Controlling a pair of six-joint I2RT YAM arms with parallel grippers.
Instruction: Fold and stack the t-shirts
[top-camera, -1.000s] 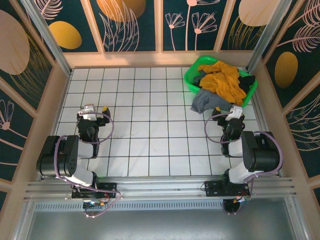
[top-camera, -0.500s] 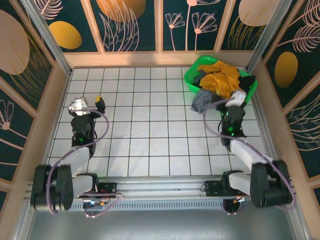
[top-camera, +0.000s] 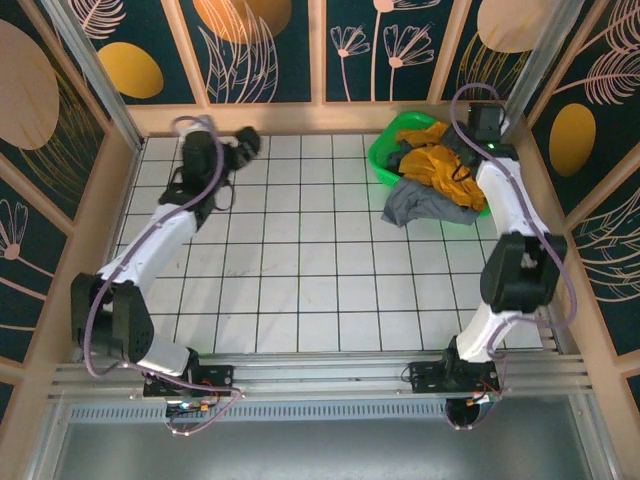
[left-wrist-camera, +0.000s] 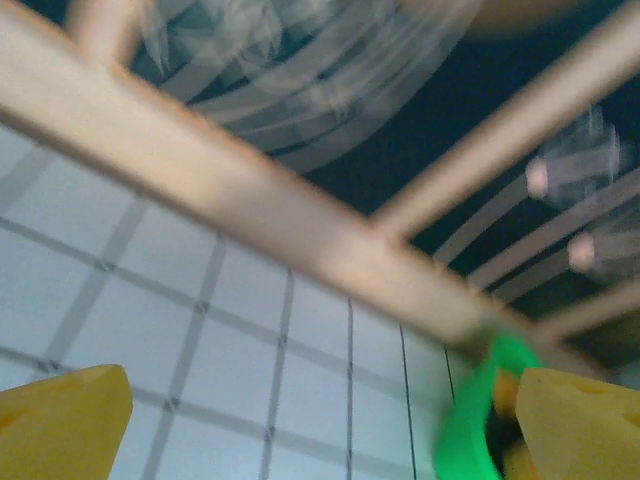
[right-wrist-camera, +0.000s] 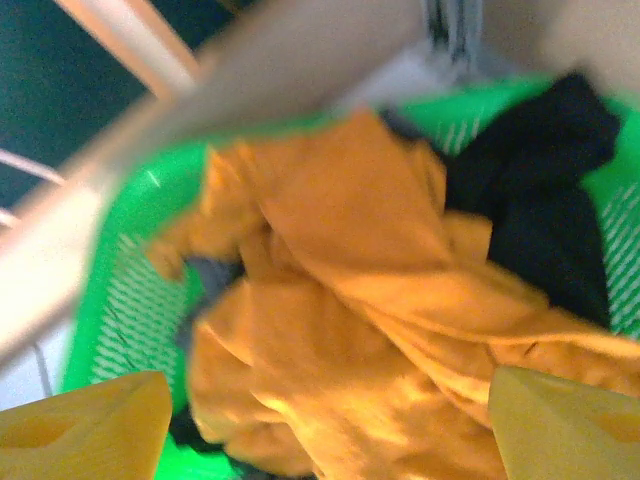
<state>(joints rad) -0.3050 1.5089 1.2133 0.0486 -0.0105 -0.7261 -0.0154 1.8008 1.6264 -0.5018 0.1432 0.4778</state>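
Hovering with the right gripper (right-wrist-camera: 325, 420) above the green basket (top-camera: 380, 155), up from beside its near rim earlier; jaws wide, empty. Stretching the left gripper (left-wrist-camera: 320, 420) far left of the basket, jaws wide too. Heaped inside: orange t-shirt (right-wrist-camera: 340, 260), black t-shirt (right-wrist-camera: 545, 200); draped over the near rim, grey t-shirt (top-camera: 408, 203).

White-and-black arms (top-camera: 160, 235), purple cables (top-camera: 571, 290), yellow jaws.
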